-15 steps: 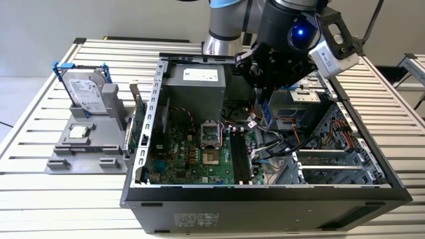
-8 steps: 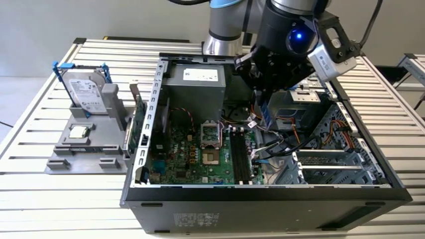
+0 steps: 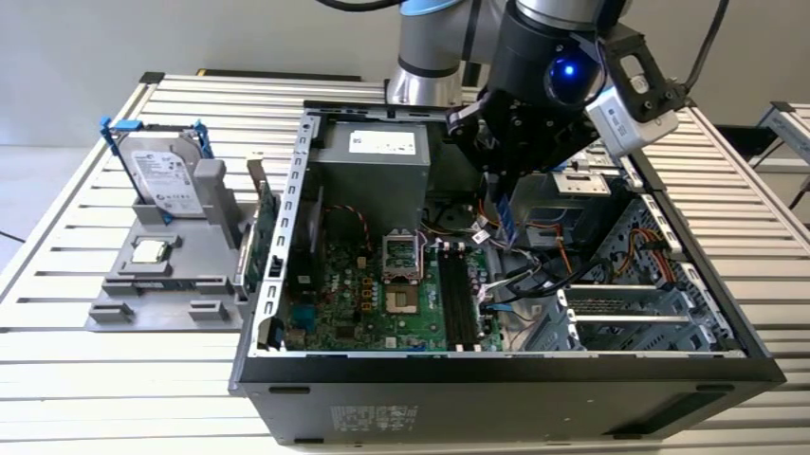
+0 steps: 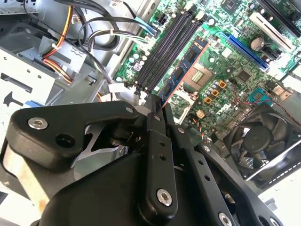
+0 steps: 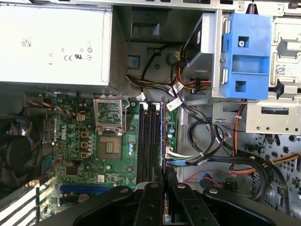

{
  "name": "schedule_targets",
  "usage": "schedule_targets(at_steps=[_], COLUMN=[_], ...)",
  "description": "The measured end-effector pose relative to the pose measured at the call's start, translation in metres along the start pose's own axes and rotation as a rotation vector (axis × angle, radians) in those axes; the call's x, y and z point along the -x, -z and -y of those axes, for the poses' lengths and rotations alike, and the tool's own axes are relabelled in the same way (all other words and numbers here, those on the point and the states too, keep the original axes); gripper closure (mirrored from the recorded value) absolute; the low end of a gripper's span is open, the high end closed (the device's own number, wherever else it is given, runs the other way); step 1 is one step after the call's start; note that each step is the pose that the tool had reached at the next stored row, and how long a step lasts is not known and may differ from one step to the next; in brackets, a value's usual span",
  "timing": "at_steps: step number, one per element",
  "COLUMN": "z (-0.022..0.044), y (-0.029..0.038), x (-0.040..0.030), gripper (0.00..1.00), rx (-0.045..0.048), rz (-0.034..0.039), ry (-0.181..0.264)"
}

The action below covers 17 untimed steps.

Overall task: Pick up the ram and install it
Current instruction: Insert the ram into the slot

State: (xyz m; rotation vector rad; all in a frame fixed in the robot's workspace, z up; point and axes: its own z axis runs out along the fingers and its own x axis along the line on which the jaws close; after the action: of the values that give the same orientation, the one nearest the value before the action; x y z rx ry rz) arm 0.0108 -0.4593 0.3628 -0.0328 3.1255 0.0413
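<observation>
Slatted metal table (image 3: 101, 360) bears an open computer case (image 3: 506, 379). Inside, the gripper (image 5: 163, 181) pinches the ram (image 5: 163, 136), holding it on edge above the motherboard (image 5: 70, 141), near the memory slots (image 5: 148, 141).

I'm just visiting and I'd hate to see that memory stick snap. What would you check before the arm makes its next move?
1. The ram is held by the tool: ok, clamped.
2. The memory slots are free: ok, they look empty.
3. The ram runs parallel to the slots: ok in the first wrist view.
4. The ram is exactly over one slot: cannot tell; it appears just beside them.
5. The ram is seated: not ok, not yet pressed in.
6. The cables are out of the way: cannot tell; loose ones lie close beside the slots.
</observation>
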Motion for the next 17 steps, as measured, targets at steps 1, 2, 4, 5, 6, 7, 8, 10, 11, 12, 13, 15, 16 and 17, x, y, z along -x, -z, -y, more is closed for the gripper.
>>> schedule_targets(at_steps=[1,2,4,5,6,7,8,10,11,12,13,15,16,17], z=[0.0,0.0,0.0,0.0,0.0001,0.0001,0.0001,0.0001,0.0001,0.0001,0.0001,0.0001,0.0002,0.0002], y=[-0.0003,-0.0007,-0.0015,-0.002,-0.0024,-0.0029,-0.0032,-0.0039,-0.0042,-0.0045,-0.0047,-0.0054,-0.0059,-0.0064], x=[0.0,0.0,0.0,0.0,-0.0001,-0.0001,-0.0001,-0.0001,-0.0001,-0.0001,-0.0001,-0.0001,-0.0001,-0.0001], gripper=[1.0,1.0,1.0,1.0,1.0,1.0,1.0,1.0,1.0,1.0,1.0,1.0,1.0,1.0], rx=[0.0002,0.0002,0.0,0.0,0.0,0.0,0.0,-0.0001,-0.0001,-0.0001,0.0,0.0001,0.0,0.0001], rz=[0.0001,0.0001,0.0001,0.0001,0.0,0.0,0.0,0.0,0.0,0.0001,0.0001,0.0,0.0,0.0001], ry=[0.0,0.0,0.0,0.0,0.0,0.0,0.0,0.0,0.0,0.0,0.0,0.0,0.0,0.0])
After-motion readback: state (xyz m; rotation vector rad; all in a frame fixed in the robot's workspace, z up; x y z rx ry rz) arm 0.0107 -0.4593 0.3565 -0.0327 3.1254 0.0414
